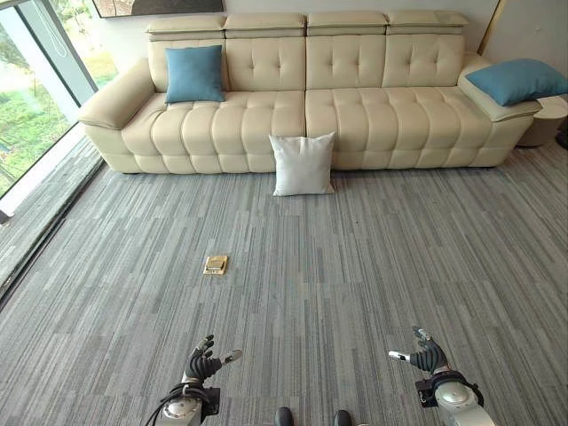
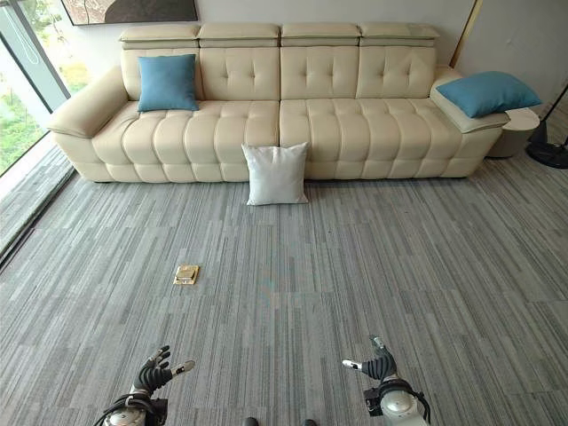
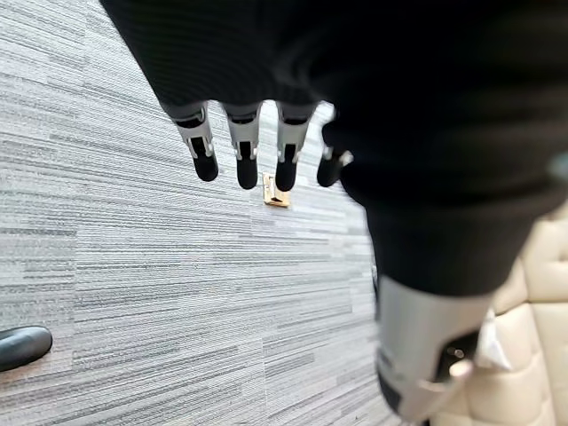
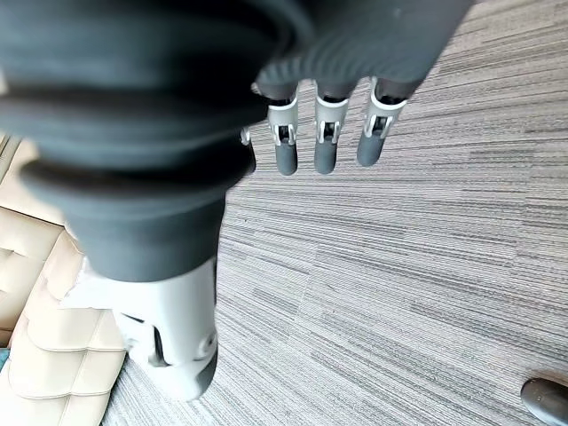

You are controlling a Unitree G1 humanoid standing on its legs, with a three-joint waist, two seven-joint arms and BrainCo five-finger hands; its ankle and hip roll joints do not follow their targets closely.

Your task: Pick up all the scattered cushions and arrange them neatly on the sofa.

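Grey striped carpet [image 1: 373, 266], cream sofa [image 1: 355, 115] at back. Three cushions total: two blue, one [image 1: 194, 74] on seat, other [image 1: 516, 80] on armrest; one white [image 1: 303, 164] on floor leaning against sofa front. Left hand [image 1: 206, 362] and right hand [image 1: 428, 356] both low, fingers relaxed, empty. One brass floor plate [image 1: 216, 264].

This looks like a lounge or reception area in an office building. A long cream tufted leather sofa [image 1: 311, 93] stands against a pale wall, on grey striped carpet tiles [image 1: 355, 266] with a brass floor socket plate [image 1: 216, 264] set in them. Floor-to-ceiling windows [image 1: 35, 89] run beside it, and a framed picture [image 2: 129, 11] hangs above.
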